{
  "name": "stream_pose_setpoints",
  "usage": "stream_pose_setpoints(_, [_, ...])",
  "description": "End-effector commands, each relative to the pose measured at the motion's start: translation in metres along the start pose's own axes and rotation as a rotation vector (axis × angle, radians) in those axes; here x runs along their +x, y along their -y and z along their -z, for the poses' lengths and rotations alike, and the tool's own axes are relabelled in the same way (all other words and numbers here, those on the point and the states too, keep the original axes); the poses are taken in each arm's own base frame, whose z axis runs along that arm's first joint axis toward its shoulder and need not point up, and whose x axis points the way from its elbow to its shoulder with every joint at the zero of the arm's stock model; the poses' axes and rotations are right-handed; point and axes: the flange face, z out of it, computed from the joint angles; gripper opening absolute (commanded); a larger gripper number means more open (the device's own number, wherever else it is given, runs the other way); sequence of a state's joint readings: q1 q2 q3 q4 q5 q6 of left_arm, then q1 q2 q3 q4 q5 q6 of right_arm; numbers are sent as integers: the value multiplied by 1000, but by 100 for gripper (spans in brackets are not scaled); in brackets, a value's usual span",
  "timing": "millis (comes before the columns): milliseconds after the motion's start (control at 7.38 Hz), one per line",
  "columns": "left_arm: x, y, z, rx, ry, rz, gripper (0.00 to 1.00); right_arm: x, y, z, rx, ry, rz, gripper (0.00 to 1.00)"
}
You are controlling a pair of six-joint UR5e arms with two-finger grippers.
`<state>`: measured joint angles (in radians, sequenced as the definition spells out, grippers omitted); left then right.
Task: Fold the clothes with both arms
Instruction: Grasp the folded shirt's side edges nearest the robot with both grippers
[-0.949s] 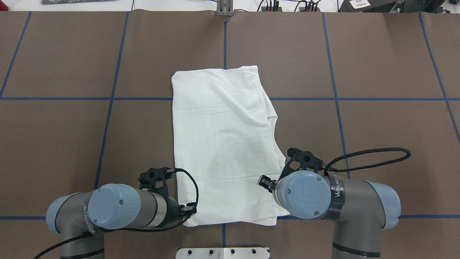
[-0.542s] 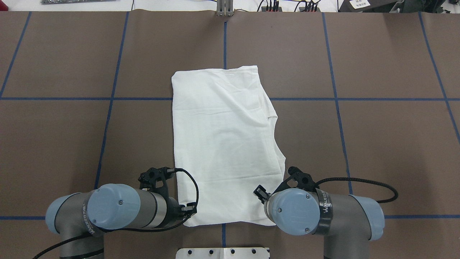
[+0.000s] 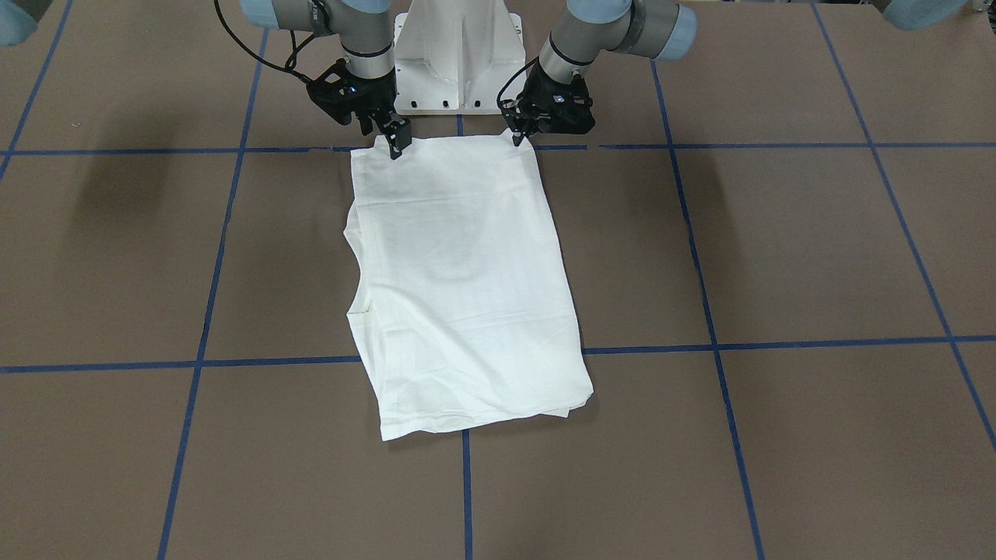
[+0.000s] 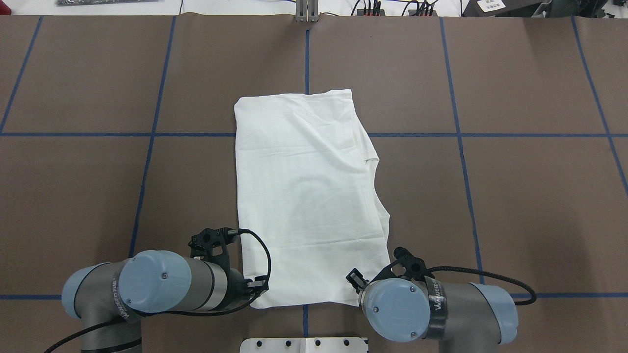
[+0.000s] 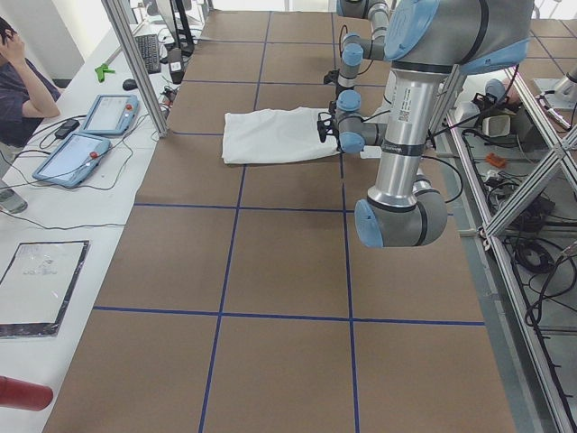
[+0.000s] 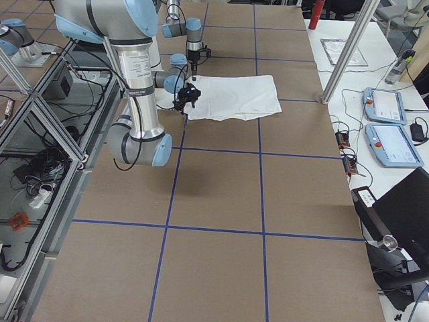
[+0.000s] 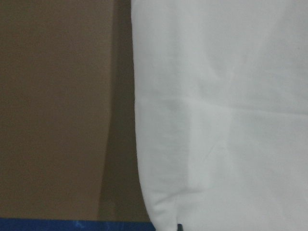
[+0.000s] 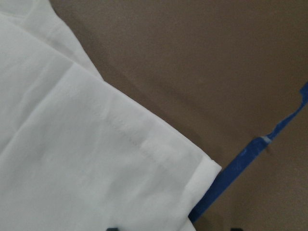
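The white T-shirt (image 4: 304, 196) lies folded into a long strip on the brown table, running away from the robot; it also shows in the front-facing view (image 3: 467, 288). No print or collar shows. My left gripper (image 4: 258, 288) is low at the shirt's near left corner (image 3: 516, 138) and its fingers look shut on the cloth (image 7: 226, 120). My right gripper (image 4: 354, 280) is open, low over the near right corner (image 3: 397, 144). In the right wrist view that corner (image 8: 202, 168) lies flat, between the two finger tips at the bottom edge.
The white pedestal base (image 3: 459, 54) stands just behind the shirt's near edge. Blue tape lines (image 4: 306, 59) grid the table. An operator (image 5: 22, 81) and tablets (image 5: 86, 144) are at a side bench beyond the table's far edge.
My right arm has drawn back toward the robot's base and brought its gripper down to the shirt's near right corner. The left arm and the shirt have not moved.
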<state>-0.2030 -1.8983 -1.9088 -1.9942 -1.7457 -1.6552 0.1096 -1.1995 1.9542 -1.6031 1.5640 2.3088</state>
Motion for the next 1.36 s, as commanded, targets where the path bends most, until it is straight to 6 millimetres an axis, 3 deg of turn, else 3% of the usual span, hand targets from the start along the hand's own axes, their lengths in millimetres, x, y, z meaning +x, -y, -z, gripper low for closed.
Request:
stream_pose_setpoints(0, [1, 0, 1, -1, -2, -1, 0, -2, -1, -2, 21, 18, -41, 49])
stream_pose_setpoints(136, [1, -1, 2, -1, -5, -1, 0, -3, 1, -2, 35, 32, -55, 5])
stream_pose_setpoints(271, [2, 0, 5, 0, -9, -1, 0, -4, 1, -2, 37, 34, -55, 0])
stream_pose_setpoints(813, [4, -1, 8, -2, -17, -6, 0, -12, 13, 8, 33, 48, -59, 0])
stream_pose_setpoints(949, [6, -1, 20, -5, -31, -8, 0, -13, 14, 19, 25, 57, -60, 0])
stream_pose_setpoints(1220, [21, -13, 73, -27, -13, -61, 0, -7, 12, 59, 3, 70, -54, 0])
